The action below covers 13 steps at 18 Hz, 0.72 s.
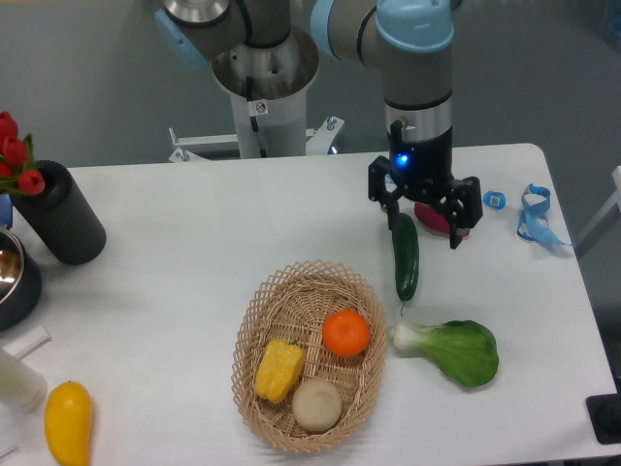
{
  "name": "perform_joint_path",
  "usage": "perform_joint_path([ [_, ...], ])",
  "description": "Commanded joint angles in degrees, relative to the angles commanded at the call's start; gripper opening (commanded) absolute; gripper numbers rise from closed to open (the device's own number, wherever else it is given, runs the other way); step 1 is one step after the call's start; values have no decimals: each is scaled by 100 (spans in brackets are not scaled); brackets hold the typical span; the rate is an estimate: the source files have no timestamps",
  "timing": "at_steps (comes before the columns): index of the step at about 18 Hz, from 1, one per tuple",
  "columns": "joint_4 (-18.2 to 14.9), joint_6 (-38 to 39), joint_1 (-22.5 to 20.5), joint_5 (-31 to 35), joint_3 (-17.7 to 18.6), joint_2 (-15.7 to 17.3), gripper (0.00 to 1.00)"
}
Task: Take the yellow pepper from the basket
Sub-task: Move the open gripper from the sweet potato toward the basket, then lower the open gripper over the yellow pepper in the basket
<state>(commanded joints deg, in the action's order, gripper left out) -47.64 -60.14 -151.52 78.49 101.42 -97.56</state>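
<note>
The yellow pepper [279, 369] is blocky and ridged and lies in the left part of the oval wicker basket [254, 320], at the table's front centre. Beside it in the basket lie an orange [346, 333] and a pale beige round item [317, 405]. My gripper [422, 228] hangs open and empty behind and to the right of the basket, well apart from it. It is over a red-pink object [435, 219] and the top end of a green cucumber [406, 257].
A bok choy [456, 351] lies right of the basket. A smooth yellow fruit [68, 422] lies front left near a white cylinder [19, 377]. A black vase [63, 216] with red tulips and a dark bowl [12, 282] stand at left. Blue clips [537, 216] lie back right.
</note>
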Motion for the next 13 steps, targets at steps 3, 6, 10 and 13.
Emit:
perform_joint_path([
  [3, 166, 520, 105, 166, 70, -176, 100],
  [6, 237, 599, 290, 237, 62, -334, 100],
  [10, 246, 916, 615, 202, -35, -632, 100],
  [13, 246, 1258, 904, 202, -193, -878, 100],
])
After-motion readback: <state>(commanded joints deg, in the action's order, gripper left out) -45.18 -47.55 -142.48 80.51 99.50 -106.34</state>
